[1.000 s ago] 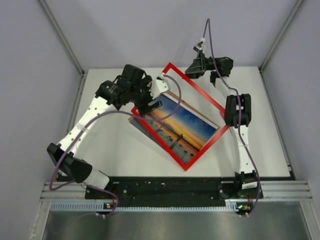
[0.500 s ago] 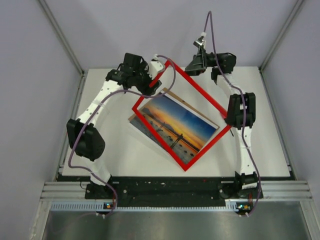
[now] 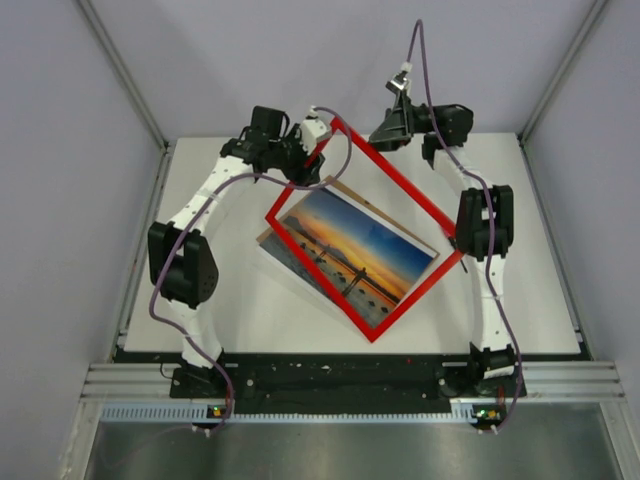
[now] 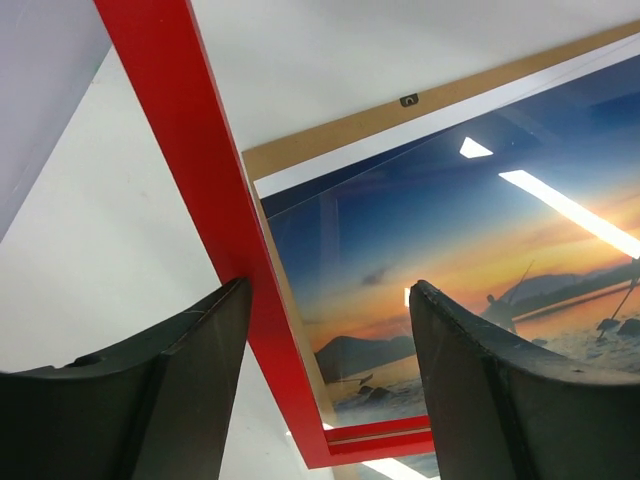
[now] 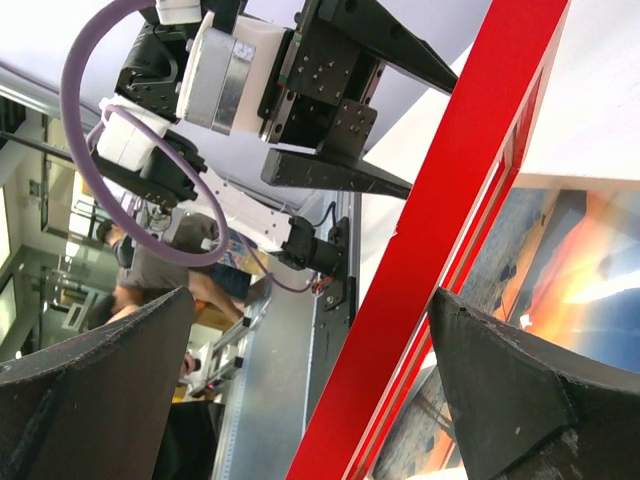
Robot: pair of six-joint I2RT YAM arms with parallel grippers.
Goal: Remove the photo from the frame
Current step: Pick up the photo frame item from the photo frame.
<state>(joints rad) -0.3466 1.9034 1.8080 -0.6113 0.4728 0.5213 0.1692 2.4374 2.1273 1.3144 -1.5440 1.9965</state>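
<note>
The red frame [image 3: 415, 290] sits diamond-wise on the table, its far corner lifted off the surface. Inside its opening lies the sunset photo [image 3: 350, 250], with a brown backing board [image 3: 345, 186] showing past its far edge. My left gripper [image 3: 305, 163] is at the frame's upper-left side. In the left wrist view it [image 4: 330, 288] stands open astride the red bar [image 4: 190, 170], with the photo [image 4: 450, 240] under the right finger. My right gripper [image 3: 386, 138] is at the upper-right side, and it [image 5: 312, 295] stands open with the bar [image 5: 450, 200] between its fingers.
White table [image 3: 230, 290] with grey walls on three sides. A black base rail [image 3: 340, 372] with both arm bases runs along the near edge. Purple cables loop from each wrist. The left arm's elbow [image 3: 182, 268] hangs over the table's left part.
The left arm moved its elbow away from its base. Its gripper moved from the frame's left corner to the upper-left bar, and its jaws narrowed a little. The right arm barely moved.
</note>
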